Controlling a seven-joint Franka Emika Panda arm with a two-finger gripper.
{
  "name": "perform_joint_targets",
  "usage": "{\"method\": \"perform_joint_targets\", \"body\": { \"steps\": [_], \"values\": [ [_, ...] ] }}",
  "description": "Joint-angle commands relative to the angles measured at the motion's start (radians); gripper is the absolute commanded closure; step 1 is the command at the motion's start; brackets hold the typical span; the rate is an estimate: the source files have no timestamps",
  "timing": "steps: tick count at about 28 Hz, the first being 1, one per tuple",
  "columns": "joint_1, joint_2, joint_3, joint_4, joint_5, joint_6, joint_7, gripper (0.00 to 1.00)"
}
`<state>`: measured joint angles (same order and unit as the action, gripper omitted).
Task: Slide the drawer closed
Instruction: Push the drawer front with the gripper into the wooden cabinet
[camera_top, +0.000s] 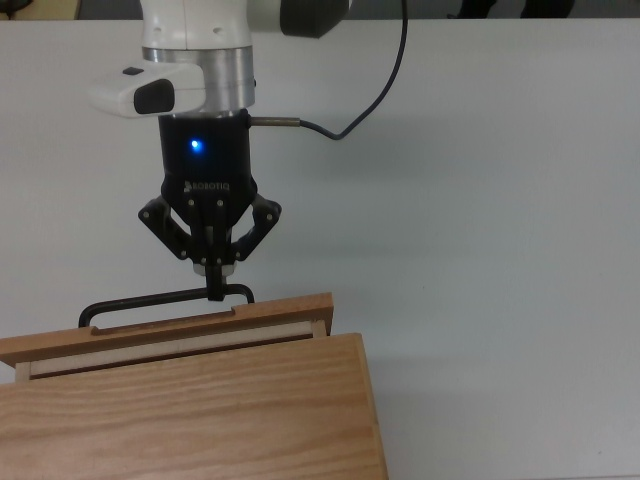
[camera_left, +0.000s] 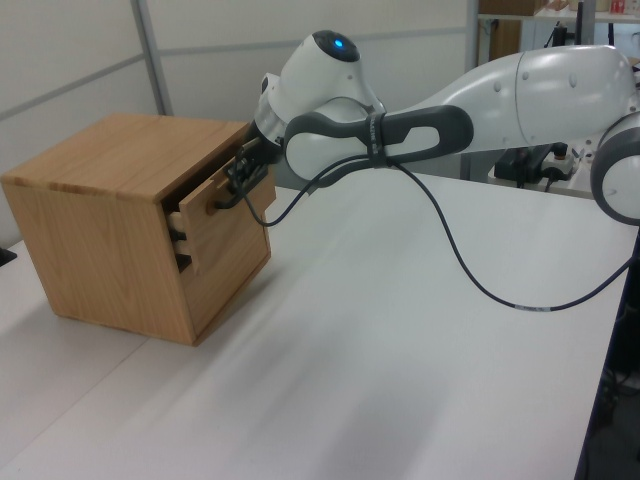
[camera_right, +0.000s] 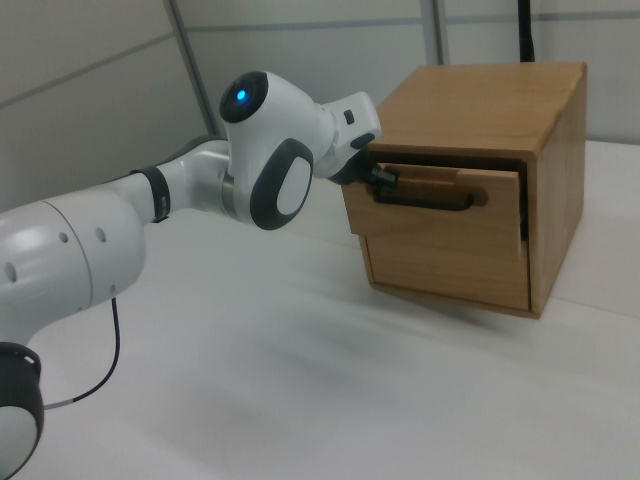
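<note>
Drawer (camera_top: 170, 332) sits nearly shut in the wooden cabinet (camera_top: 190, 420), only its front panel and a thin strip of its inside showing past the cabinet's top in the top view. Its black bar handle (camera_top: 160, 303) faces the arm. The claw (camera_top: 215, 292) points at the handle's end on the top view's right, its fingers clenched together with the tips touching the bar. In the right view the drawer front (camera_right: 445, 235) stands slightly proud of the cabinet on the white table (camera_right: 300, 400).
</note>
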<state>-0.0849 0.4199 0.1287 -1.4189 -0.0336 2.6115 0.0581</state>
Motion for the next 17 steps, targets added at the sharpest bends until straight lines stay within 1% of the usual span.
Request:
{"method": "perform_joint_targets", "body": {
  "steps": [1,17],
  "values": [
    [0.008,0.033,-0.003,-0.005,0.024,0.113,-0.011,1.00],
    [0.014,0.118,-0.001,-0.003,0.023,0.329,-0.011,1.00]
  ]
}}
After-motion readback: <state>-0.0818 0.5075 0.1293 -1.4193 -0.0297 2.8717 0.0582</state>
